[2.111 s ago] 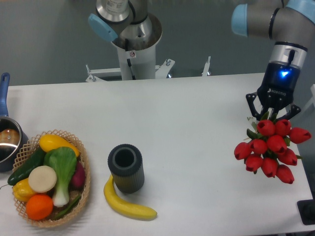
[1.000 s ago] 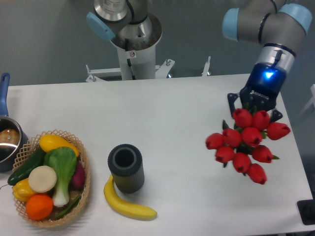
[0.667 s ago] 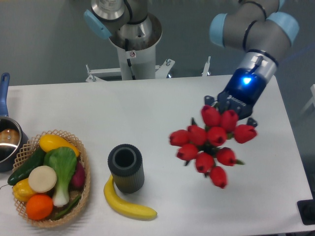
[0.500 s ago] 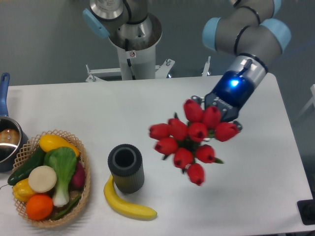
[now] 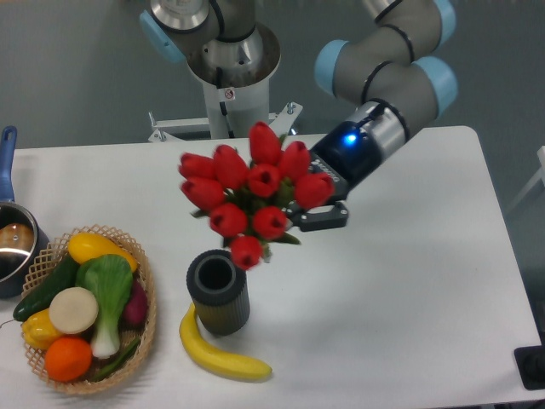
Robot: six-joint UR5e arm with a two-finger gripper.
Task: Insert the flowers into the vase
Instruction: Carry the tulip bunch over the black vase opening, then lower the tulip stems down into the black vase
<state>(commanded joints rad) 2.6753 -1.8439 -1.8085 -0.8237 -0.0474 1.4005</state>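
The flowers (image 5: 251,192), a bunch of red tulip buds with green leaves, hang in the air above the table's middle. My gripper (image 5: 317,203) is shut on their stems from the right, its fingers mostly hidden behind the buds. The vase (image 5: 219,291), a short dark ribbed cylinder with an open round mouth, stands upright on the table just below and left of the lowest bud. The bunch is above the vase and apart from it, and looks wider than the mouth.
A yellow banana (image 5: 220,354) lies against the vase's front. A woven basket (image 5: 145,328) of vegetables and fruit sits at the front left. A blue-handled pot (image 5: 12,239) is at the left edge. The arm's base (image 5: 228,68) stands behind the table.
The arm has carried the flowers from the table's right side leftward and upward, to just above and right of the vase. The vase, banana and basket have not moved.
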